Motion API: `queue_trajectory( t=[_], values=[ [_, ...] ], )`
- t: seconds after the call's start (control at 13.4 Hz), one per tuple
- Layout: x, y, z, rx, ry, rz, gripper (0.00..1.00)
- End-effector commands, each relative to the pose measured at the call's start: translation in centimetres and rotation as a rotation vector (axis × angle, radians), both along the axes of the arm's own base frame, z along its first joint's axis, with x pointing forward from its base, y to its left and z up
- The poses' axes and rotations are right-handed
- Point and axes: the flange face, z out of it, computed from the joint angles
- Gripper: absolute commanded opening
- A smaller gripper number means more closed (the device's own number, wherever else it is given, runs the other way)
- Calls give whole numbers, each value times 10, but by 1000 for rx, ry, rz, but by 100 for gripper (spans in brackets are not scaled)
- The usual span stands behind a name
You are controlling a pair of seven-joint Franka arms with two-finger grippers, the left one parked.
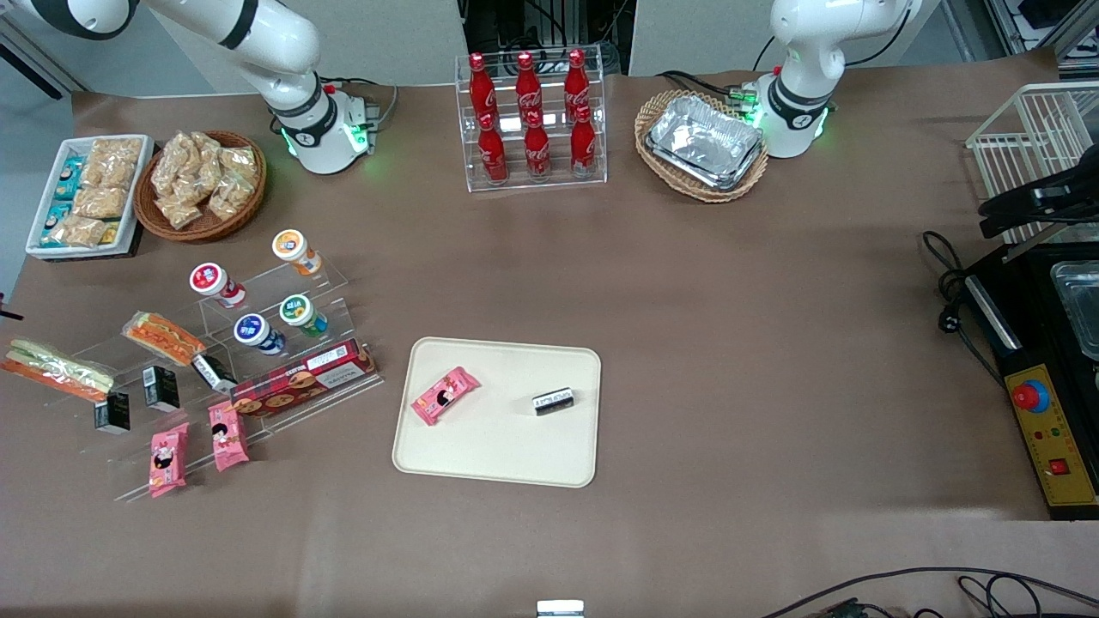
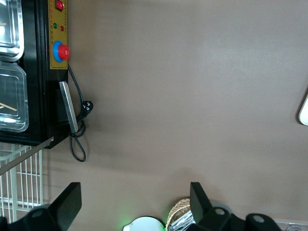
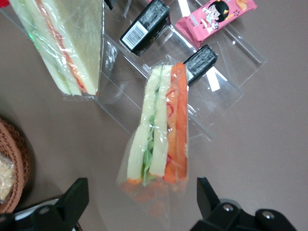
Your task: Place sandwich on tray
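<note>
The long clear-wrapped sandwich [image 1: 56,369] has pale bread, green lettuce and an orange strip. It lies at the working arm's end of the table, by the clear acrylic stand. In the right wrist view the sandwich [image 3: 161,125] lies below my right gripper [image 3: 141,192], which is open and empty. The fingers stand apart on either side of one end of the wrapper, above it. The gripper is almost out of the front view. The cream-beige tray [image 1: 498,446] lies mid-table, toward the front camera.
A stubbier wrapped sandwich [image 3: 62,43], black packs [image 3: 144,26] and pink snack packs [image 1: 167,459] sit on the acrylic stand [image 1: 283,403]. A pink pack [image 1: 445,396] and a black pack [image 1: 553,401] lie on the tray. A wicker basket of snacks [image 1: 199,184] stands near the working arm's base.
</note>
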Motion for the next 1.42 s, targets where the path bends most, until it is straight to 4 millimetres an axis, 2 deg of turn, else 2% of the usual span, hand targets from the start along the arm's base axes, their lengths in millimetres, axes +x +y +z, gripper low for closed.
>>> queue_trajectory(
  t=[0.0, 0.22, 0.37, 0.45, 0.6, 0.75, 0.82, 1.12, 1.27, 1.35],
  values=[
    [-16, 10, -22, 41, -47, -13, 100],
    [-11, 11, -36, 27, -66, -12, 100],
    [-10, 9, -53, 22, -68, -15, 100],
    [-10, 8, -58, 21, -72, -14, 91],
    [-7, 13, -58, 21, -73, -4, 44],
    [-4, 14, -55, 18, -80, 3, 3],
    [-2, 14, -47, 11, -93, 7, 0],
    [17, 13, 10, -21, -157, 30, 0],
    [34, 30, 58, -23, -180, 57, 0],
    [44, 50, 74, -21, -183, 89, 0]
  ],
)
